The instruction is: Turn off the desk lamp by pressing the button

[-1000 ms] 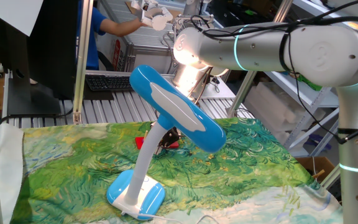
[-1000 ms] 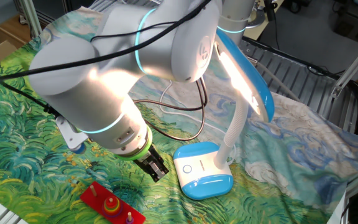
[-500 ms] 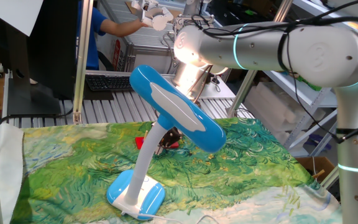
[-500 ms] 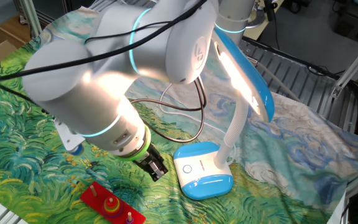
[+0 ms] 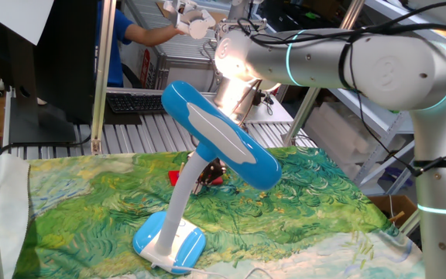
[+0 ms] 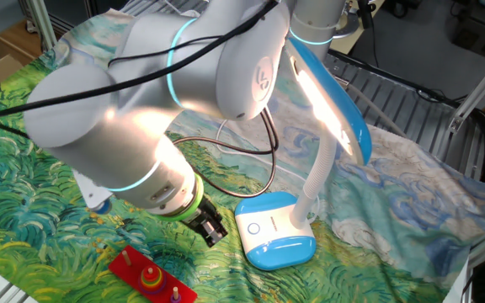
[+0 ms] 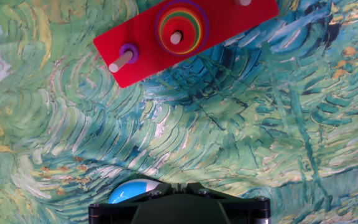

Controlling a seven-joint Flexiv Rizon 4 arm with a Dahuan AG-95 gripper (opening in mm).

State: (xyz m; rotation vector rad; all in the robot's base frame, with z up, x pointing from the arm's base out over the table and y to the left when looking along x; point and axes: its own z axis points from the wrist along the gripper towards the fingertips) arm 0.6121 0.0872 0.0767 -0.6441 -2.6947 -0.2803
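Hand [image 6: 211, 231] shut beside desk lamp [image 6: 327, 118]; fingertips unclear.

Desk lamp [image 6: 310, 160] upright on the painted cloth; long sky-blue head with white stripe, tilted, underside lit; curved white neck; oval blue-and-white base flat, button on top.

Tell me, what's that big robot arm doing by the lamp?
The robot arm is getting ready to switch off the lamp, which is lit right now. Its claw is shut and hangs low over the painted cloth, just beside the lamp's base where the button sits. It isn't touching the button yet. A red ring toy lies nearby.
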